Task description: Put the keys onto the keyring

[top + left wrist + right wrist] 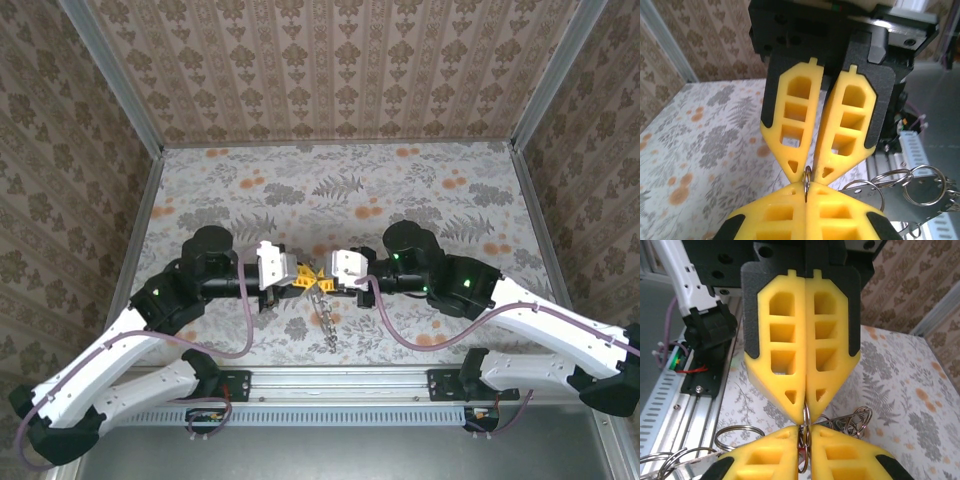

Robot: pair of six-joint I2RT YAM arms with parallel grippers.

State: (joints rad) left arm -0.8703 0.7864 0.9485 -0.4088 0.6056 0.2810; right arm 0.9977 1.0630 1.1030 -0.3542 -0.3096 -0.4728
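- Starting nearest the right wrist camera and finding the right gripper (805, 434), a pair of ribbed yellow plastic fingers on black mounts, set around a thin silver metal keyring (805, 423) that stands edge-on in a narrow slit. Cannot tell whether the pads press it or merely flank it.
- Noting a red sliver (801, 460) low in that same slit, perhaps the red-headed one of the tiny keys. Cannot confirm from so little, and cannot make out any green head.
- Looking just beyond, tip to tip with it, and seeing the left gripper (805, 415), the same yellow fingers, clenched flush with no gap and nipping the upper arc of the keyring.
- Spotting a bunch of loose silver split rings (910, 176) beside the fingertips. Cannot tell whether linked to the held ring.
- Following, from above, the short perforated metal strip (326, 320) trailing from the meeting point towards the near rail, over the floral-patterned table (300, 190). Hanging or lying, cannot say.
- Judging progress: counting the pick-up as done, with the keyring raised and shared between both tools. Rating the threading as under way at best, with no key plainly riding the ring. Leaving, most likely, the working of each key round the split coil, then the letting go.
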